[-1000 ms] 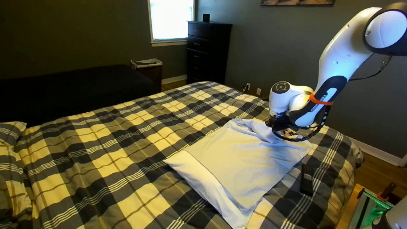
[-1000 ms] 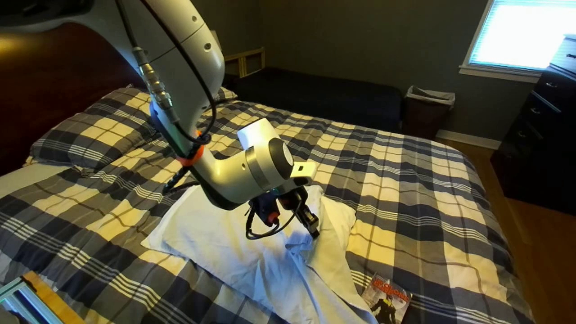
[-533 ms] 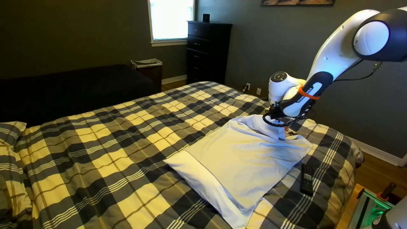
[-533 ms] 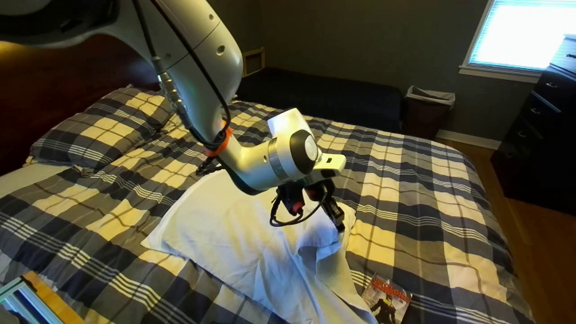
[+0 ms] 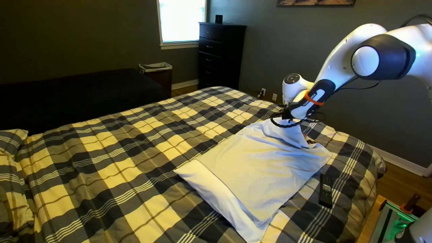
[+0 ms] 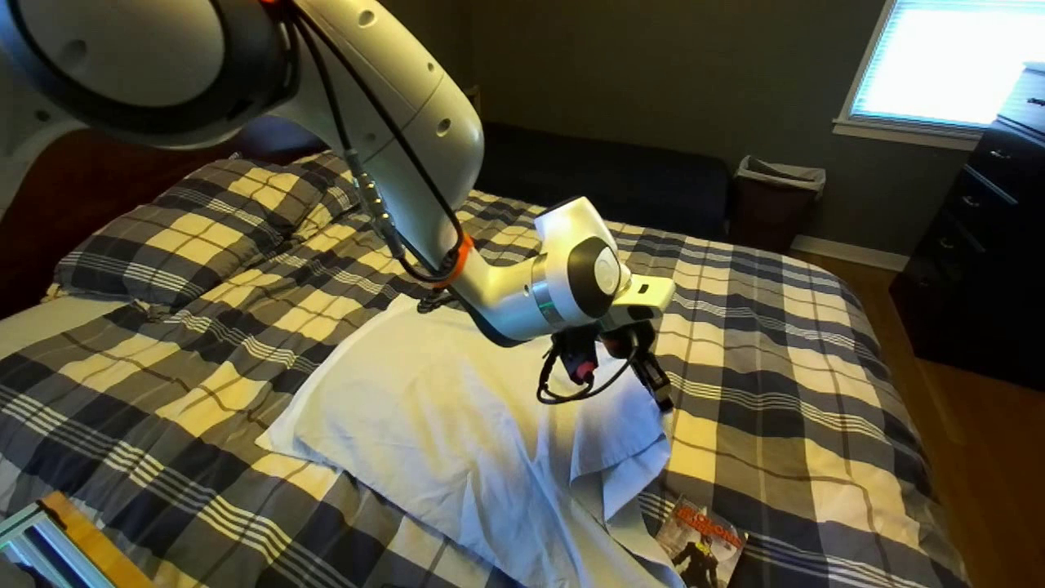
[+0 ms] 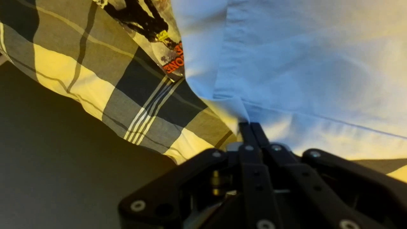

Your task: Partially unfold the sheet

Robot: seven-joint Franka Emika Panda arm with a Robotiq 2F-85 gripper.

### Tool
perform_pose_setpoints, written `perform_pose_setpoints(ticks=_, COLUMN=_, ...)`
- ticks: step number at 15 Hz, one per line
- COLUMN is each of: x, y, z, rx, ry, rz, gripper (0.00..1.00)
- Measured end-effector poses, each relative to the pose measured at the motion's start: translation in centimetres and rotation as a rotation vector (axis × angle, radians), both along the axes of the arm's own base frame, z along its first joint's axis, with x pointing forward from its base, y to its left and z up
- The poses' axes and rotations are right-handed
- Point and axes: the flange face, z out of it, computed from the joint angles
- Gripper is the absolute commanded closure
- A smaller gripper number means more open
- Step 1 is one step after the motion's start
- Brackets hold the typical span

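The step in hand looks like the pull itself: a corner of the white sheet [image 7: 302, 63] is raised, and I judge it is meant to travel outward so that the fold opens. The pincer [image 7: 250, 124] is closed tight with the cloth's thin edge nipped between its tips; whether it has one layer or more, I cannot tell. The unfolding looks only part done, since the cloth hangs in a tent below the pincer rather than lying flat. Next, the move probably calls for carrying the corner away from the bulk of the sheet, held low, then setting it down on the plaid bedspread [image 5: 118, 152] and parting the tips. Too quick a tug could drag the whole stack along.

The sheet lies below the pincer and stretches away from it across the bedspread as a layered rectangle. Close to the pincer it looks bluish, with a stitched seam just beside the tips and creases fanning from the held corner; farther off it is smoother and creamier, and at the end farthest from the pincer a strip of what looks like the lower layer shows past the upper edge. A booklet or case with red lettering [image 6: 702, 545] lies near the pincer, just beside the cloth; well apart from the pincer is a black remote control [image 5: 326, 191]
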Motion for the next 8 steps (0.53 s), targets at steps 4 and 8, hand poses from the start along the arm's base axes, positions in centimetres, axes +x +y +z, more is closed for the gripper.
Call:
perform_pose_setpoints(ticks=4, x=2.1, y=-1.6, z=-0.2, rx=-0.001, ry=-0.046, rz=-0.038, gripper=1.0)
perform_pose_setpoints(ticks=8, x=3.9, y=-3.1, z=-0.4, rx=0.013, ry=-0.089, rz=-0.065, gripper=0.99)
